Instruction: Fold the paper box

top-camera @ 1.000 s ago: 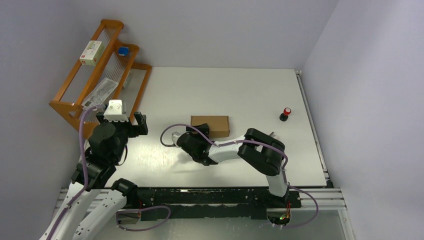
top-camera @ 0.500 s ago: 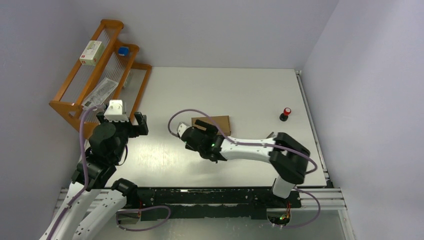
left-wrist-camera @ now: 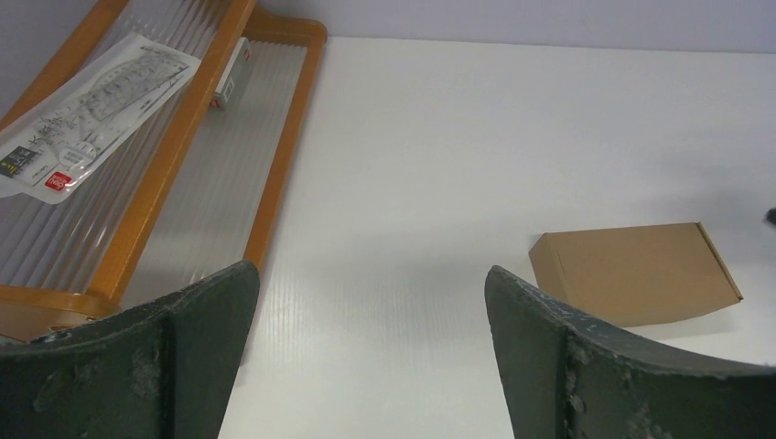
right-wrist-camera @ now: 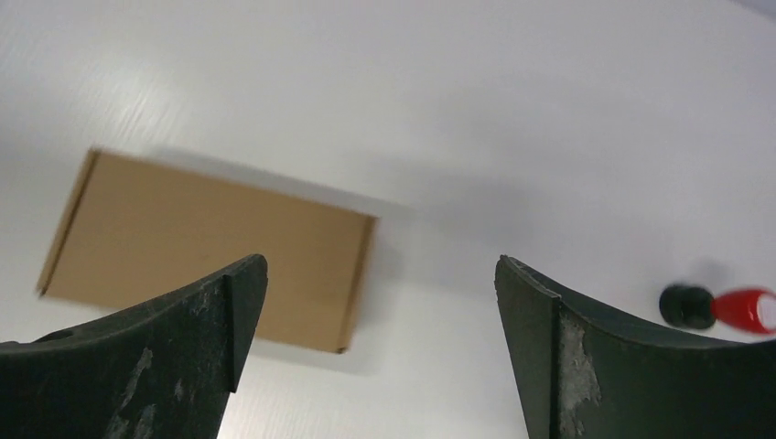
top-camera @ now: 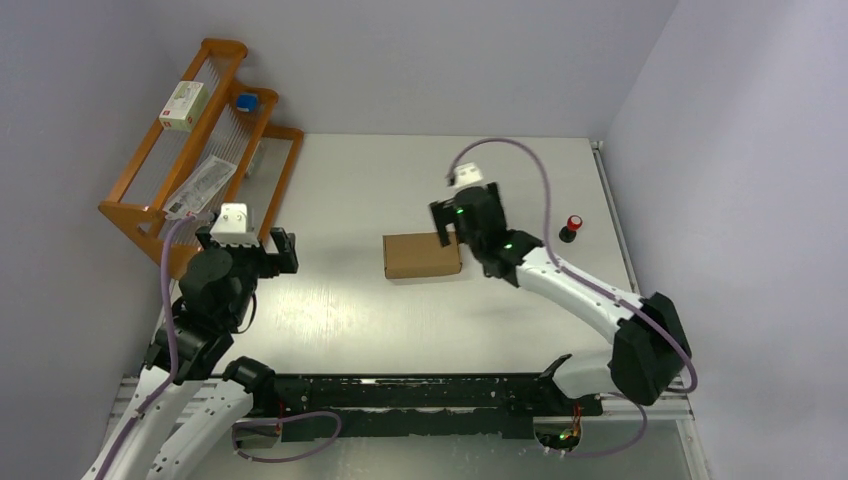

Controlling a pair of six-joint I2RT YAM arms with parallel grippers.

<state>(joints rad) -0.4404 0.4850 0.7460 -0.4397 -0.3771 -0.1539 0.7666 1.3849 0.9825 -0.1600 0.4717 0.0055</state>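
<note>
Brown corrugated paper box [top-camera: 422, 256], rectangular, closed, on smooth white table [top-camera: 400, 180].

right end effector [right-wrist-camera: 379, 267] rose slightly to the right, opened wider

Matt cardboard paper box [top-camera: 421, 256], smooth table [top-camera: 360, 180], wooden rack [top-camera: 225, 48]

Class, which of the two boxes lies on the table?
The plain brown cardboard box, flat on the white table; the small white box with green-and-red label sits atop the orange wooden rack.
</note>
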